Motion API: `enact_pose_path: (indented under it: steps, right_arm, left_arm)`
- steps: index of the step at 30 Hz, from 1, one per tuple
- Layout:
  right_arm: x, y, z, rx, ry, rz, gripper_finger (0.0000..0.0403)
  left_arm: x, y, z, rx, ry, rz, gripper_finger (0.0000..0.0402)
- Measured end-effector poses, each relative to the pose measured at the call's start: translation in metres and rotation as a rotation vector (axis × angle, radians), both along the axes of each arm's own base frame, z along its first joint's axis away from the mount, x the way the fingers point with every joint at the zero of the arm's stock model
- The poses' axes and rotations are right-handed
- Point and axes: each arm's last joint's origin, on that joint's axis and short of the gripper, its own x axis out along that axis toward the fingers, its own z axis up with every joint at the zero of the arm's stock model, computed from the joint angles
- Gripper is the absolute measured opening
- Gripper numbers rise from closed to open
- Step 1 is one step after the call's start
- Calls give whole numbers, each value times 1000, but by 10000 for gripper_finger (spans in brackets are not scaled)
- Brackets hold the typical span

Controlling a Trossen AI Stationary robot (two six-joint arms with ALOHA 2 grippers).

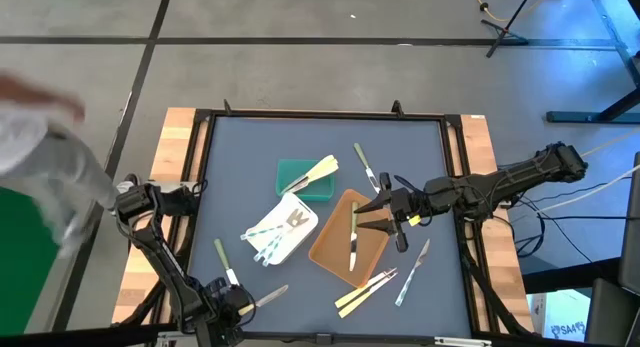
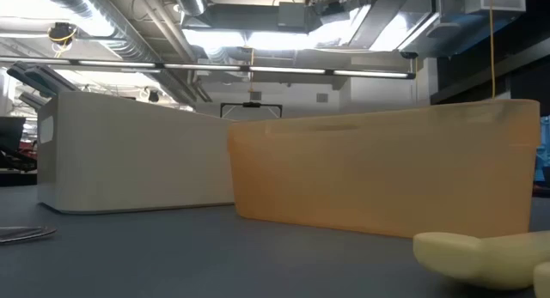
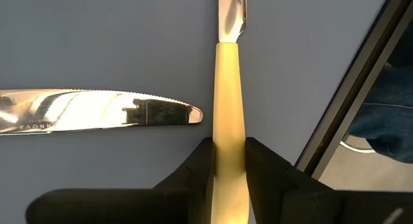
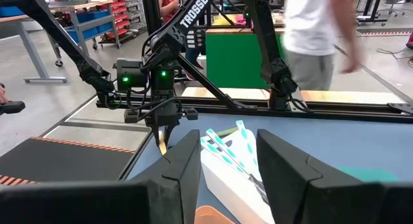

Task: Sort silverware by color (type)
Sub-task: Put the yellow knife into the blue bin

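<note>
- The left gripper (image 1: 232,305) is seen at the 7 o'clock edge of the table (image 1: 240,157), its fingers (image 3: 197,172) pinched on the handle of a pale yellow-handled utensil (image 3: 230,140).
- In the left wrist view, that utensil's shiny tip is shown pointing away from the fingers, with a silver knife (image 3: 97,110) lying crosswise beside it on the grey surface, the two apart.
- The right gripper (image 1: 385,215) is held over the 3 o'clock rim of the brown tray (image 1: 330,252), its fingers (image 4: 184,162) spread with nothing between them.
- One knife (image 1: 353,237) is seen lying in the brown tray.
- Pale yellow utensils (image 1: 322,171) are resting across the green tray (image 1: 296,174) at about 12 o'clock of the cluster.
- Translucent blue-striped pieces (image 1: 268,237) are held in the white tray (image 1: 300,225) at the centre.
- Loose pieces are left on the table: one olive-handled utensil (image 1: 365,165) at 1 o'clock, a yellow pair (image 1: 365,290) and a translucent piece (image 1: 412,272) at 5 o'clock.
- A person (image 4: 316,30) in a white top is seen beyond the table.
</note>
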Motion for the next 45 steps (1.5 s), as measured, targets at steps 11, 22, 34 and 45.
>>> enact_pose_path:
  steps: [11,22,34,45]
  right_arm:
    - [0,0,0,0,-1,0,138]
    - [0,0,0,0,-1,0,138]
    - [0,0,0,0,-1,0,138]
    - [0,0,0,0,-1,0,138]
  left_arm:
    - [1,1,5,-21,-9,3,57]
    - [10,7,13,-50,-24,34,57]
    - [37,9,19,-172,-89,-35,64]
    - [64,16,26,-245,-180,-76,62]
